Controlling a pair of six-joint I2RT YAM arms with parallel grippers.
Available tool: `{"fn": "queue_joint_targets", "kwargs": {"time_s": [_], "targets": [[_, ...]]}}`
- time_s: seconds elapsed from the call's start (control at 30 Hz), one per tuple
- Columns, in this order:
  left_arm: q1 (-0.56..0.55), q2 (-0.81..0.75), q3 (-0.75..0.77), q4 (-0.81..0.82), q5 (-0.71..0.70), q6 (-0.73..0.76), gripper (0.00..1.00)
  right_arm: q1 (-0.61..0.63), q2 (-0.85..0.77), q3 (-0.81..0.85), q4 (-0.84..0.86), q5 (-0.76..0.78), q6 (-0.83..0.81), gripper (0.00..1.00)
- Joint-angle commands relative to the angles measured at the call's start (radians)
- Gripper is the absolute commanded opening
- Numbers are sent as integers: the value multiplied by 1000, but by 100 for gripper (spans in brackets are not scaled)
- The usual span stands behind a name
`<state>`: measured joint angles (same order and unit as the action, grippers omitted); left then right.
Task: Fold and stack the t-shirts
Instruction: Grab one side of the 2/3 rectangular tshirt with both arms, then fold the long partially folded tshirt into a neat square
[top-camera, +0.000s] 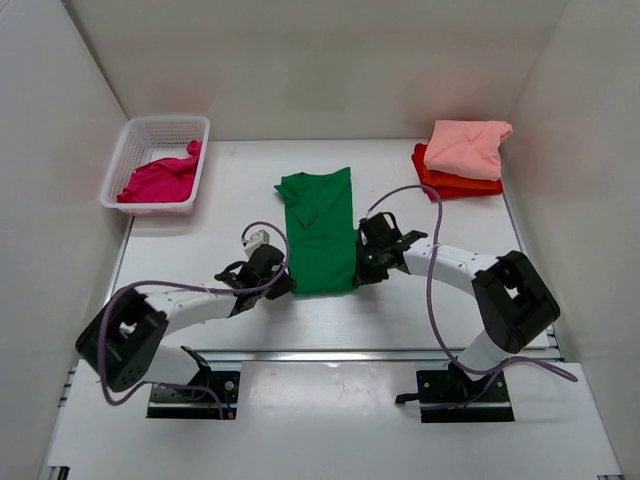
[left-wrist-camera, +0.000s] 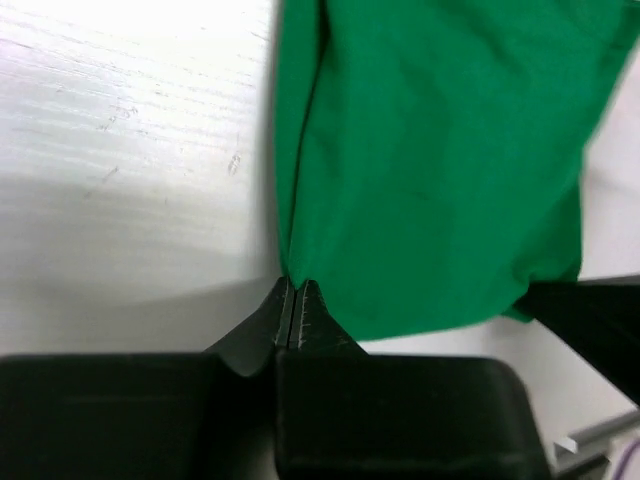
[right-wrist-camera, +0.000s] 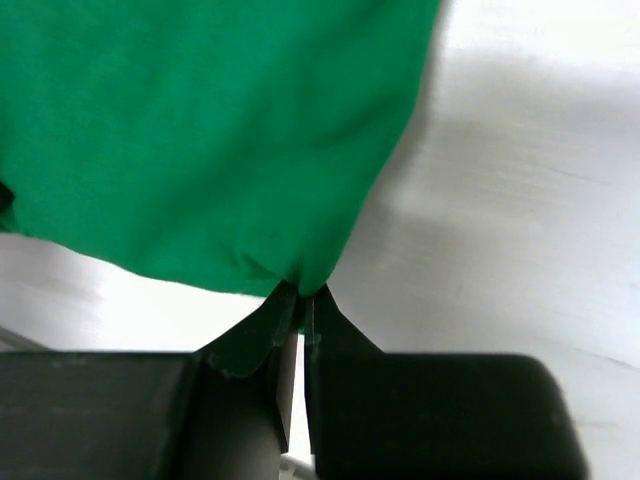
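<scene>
A bright green t-shirt (top-camera: 320, 230) lies folded into a long strip in the middle of the table. My left gripper (top-camera: 283, 283) is shut on its near left corner (left-wrist-camera: 300, 262). My right gripper (top-camera: 358, 272) is shut on its near right corner (right-wrist-camera: 300, 270). Each wrist view shows the jaws pinched together with green cloth (left-wrist-camera: 440, 150) spreading away from the tips. A magenta t-shirt (top-camera: 160, 180) lies crumpled in the white basket (top-camera: 135, 135) at the back left. At the back right, a salmon pink t-shirt (top-camera: 466, 146) sits folded on top of orange-red and red ones (top-camera: 440, 183).
White walls close the table in at the back and on both sides. The arm bases (top-camera: 190, 390) stand at the near edge, with purple cables (top-camera: 430, 290) looping over the arms.
</scene>
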<state>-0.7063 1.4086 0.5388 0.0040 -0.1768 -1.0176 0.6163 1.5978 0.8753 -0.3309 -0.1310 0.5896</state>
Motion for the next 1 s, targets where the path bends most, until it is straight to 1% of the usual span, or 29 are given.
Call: {"fn": "queue_joint_targets", "kwargs": {"time_s": [0.0,0.1,0.13,0.23,0.27,0.33,0.4,0.47,0.53,0.67,0.77,0.97], "targets": [[7,-140,43,-106,-3,19,0,2,-70,123,-156,45,-92,0],[11,-278,46,-188,-10,17,0,14,-146,142,-221,48,-108,0],[5,-301,43,-215,-12,10,0,17,-157,133,-238,54,-111,0],[-16,-431,30,-309,-24,1,0,80,-241,111,-276,88,-106,0],[-22,-451,27,-341,-30,-2,0,83,-260,105,-281,84,-96,0],[-25,-514,4,-392,-24,-15,0,131,-294,93,-313,91,-99,0],[-24,-585,-14,-430,3,-19,0,158,-341,99,-348,108,-100,0],[-28,-634,-4,-496,10,-19,0,158,-366,119,-376,76,-109,0],[-10,-671,10,-530,31,-7,0,157,-375,149,-410,67,-126,0],[69,-689,42,-523,97,25,0,97,-349,227,-442,10,-178,0],[140,-639,90,-507,154,66,0,51,-299,278,-428,-36,-223,0],[254,-565,107,-397,194,77,0,-49,-164,390,-424,-116,-312,0]]}}
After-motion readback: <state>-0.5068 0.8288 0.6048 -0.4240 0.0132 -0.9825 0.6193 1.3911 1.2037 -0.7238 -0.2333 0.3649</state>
